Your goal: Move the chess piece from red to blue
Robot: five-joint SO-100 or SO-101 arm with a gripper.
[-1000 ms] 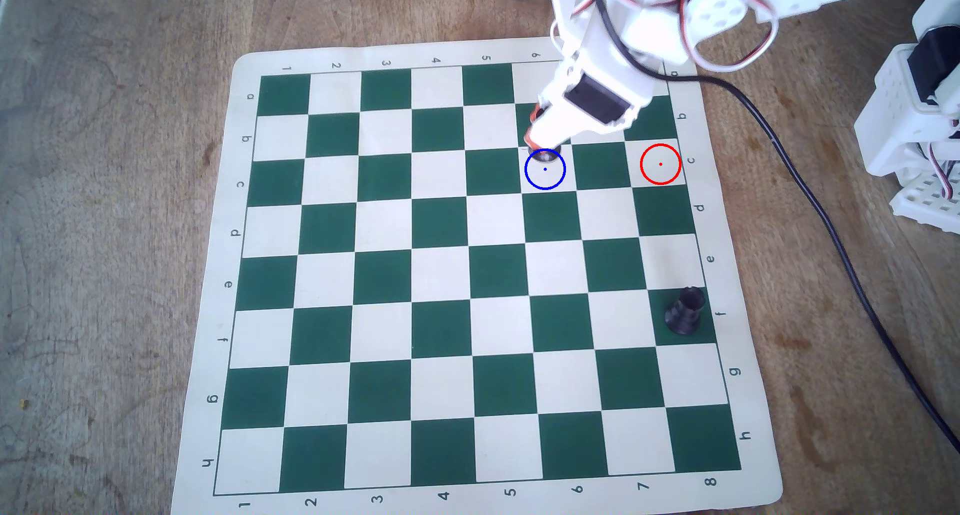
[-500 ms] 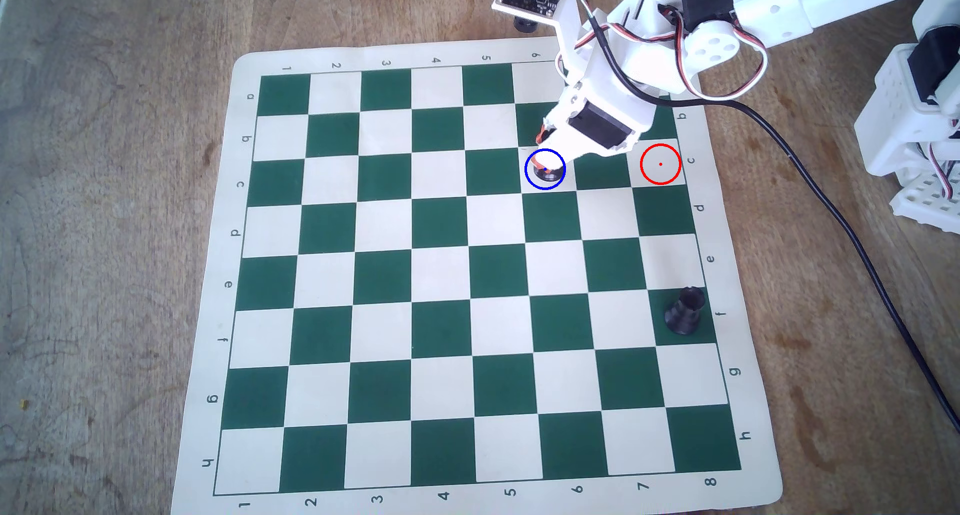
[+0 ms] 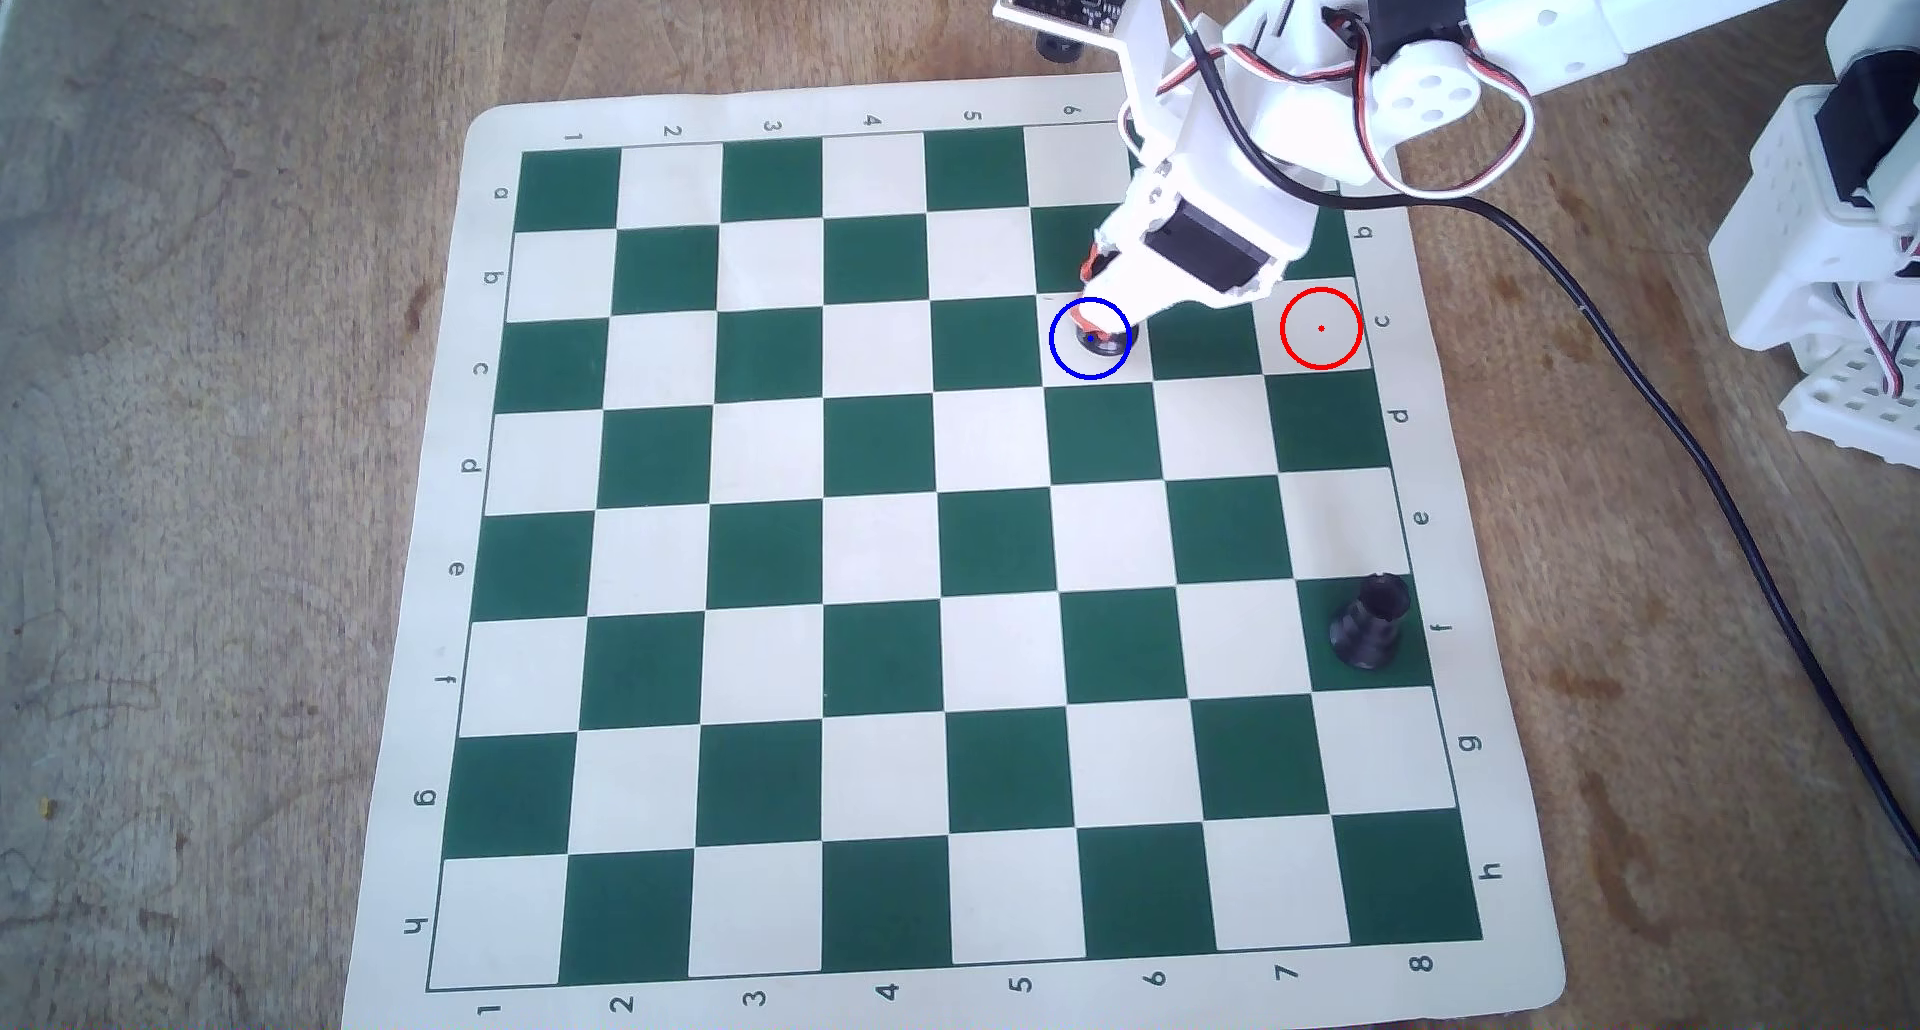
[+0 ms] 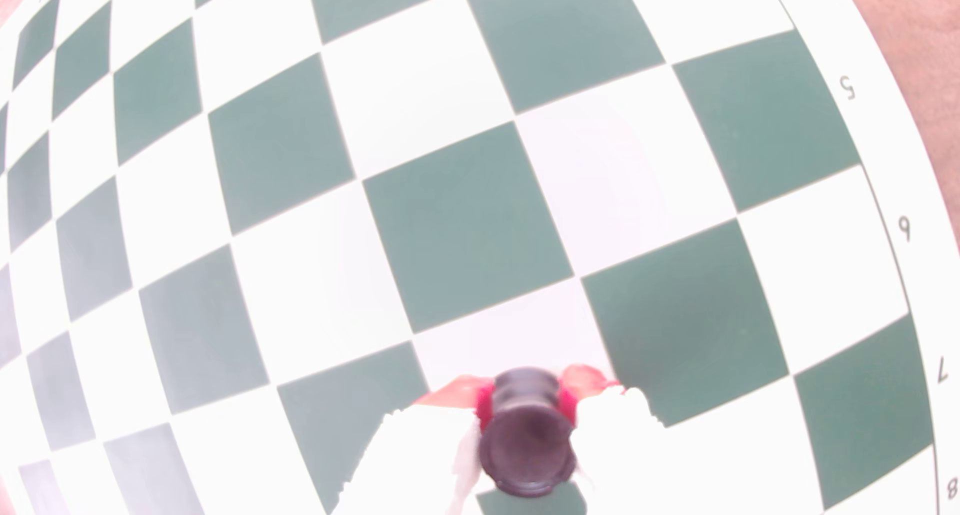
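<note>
— Gripper (image 4: 524, 395) state?
— Orange-tipped jaws are closed on the chess piece (image 4: 523, 442), pressing its narrow waist from both sides in the wrist view.
— Piece position?
— Overhead, the chess piece (image 3: 1103, 340) sits inside the blue circle (image 3: 1055, 350) on a white square; the red circle (image 3: 1288, 350) encloses nothing.

Hobby robotics tabletop setup.
A worn wooden table (image 3: 208, 469) holds a vinyl chessboard (image 3: 727, 106), white printed arm (image 3: 1538, 23) and loose cable (image 3: 1714, 469).

White printed arm (image 3: 1288, 106), black servos, orange-tipped pincer (image 3: 1093, 313), red-white wires
</note>
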